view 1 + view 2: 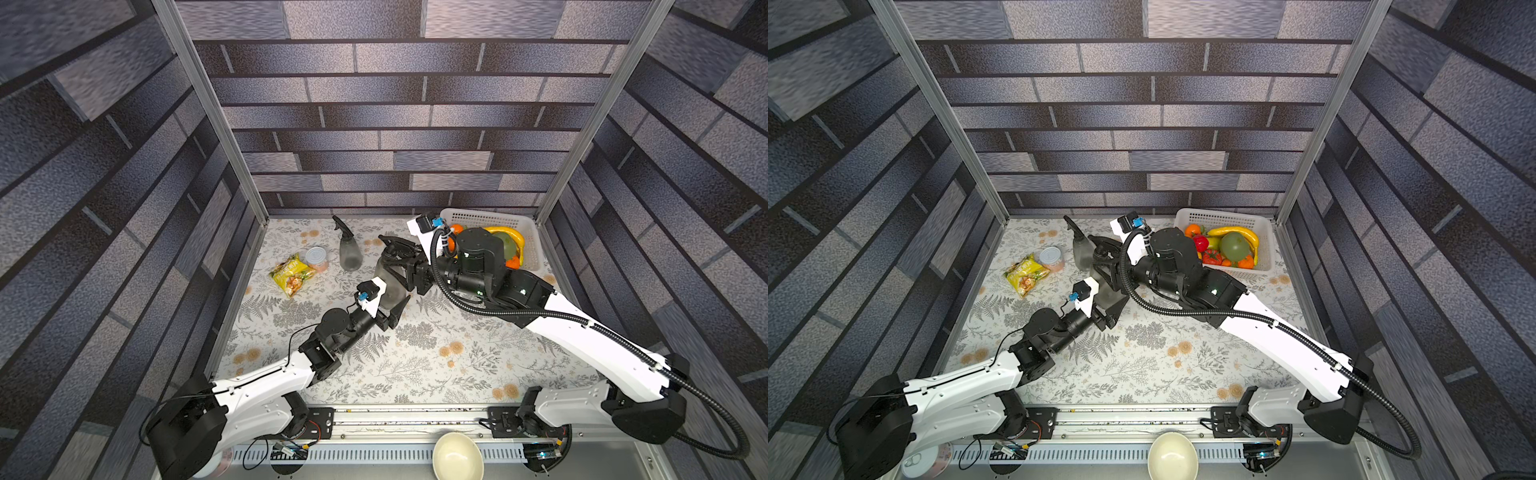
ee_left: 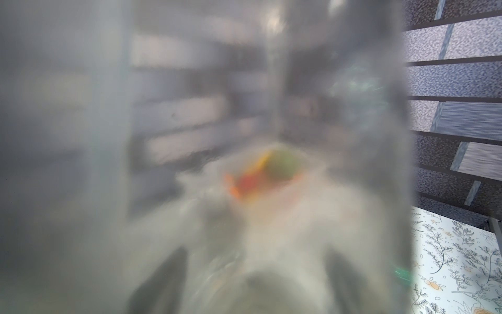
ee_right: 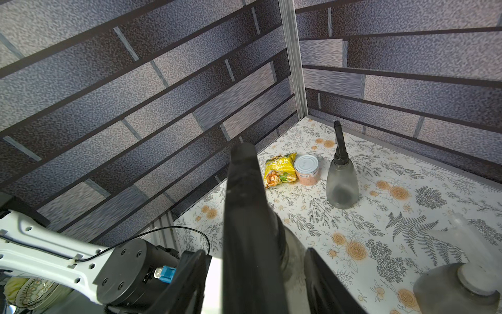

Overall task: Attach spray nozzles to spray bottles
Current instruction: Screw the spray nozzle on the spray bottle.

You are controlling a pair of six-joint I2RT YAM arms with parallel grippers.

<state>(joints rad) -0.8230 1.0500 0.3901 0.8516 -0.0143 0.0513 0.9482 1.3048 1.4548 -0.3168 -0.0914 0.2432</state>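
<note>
A: Left gripper (image 1: 390, 297)?
B: Clamped on the grey spray bottle (image 1: 383, 272), middle of the table (image 1: 436, 353).
A: Right gripper (image 3: 255, 252)?
B: Straddles its black nozzle (image 3: 244, 190); gripping or loose, can't tell. Second bottle (image 1: 350, 253), nozzle on, stands beside the can (image 1: 316, 257).

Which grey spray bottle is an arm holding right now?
The centre bottle, gripped by the left gripper; the back bottle beside the can stands untouched.
</note>
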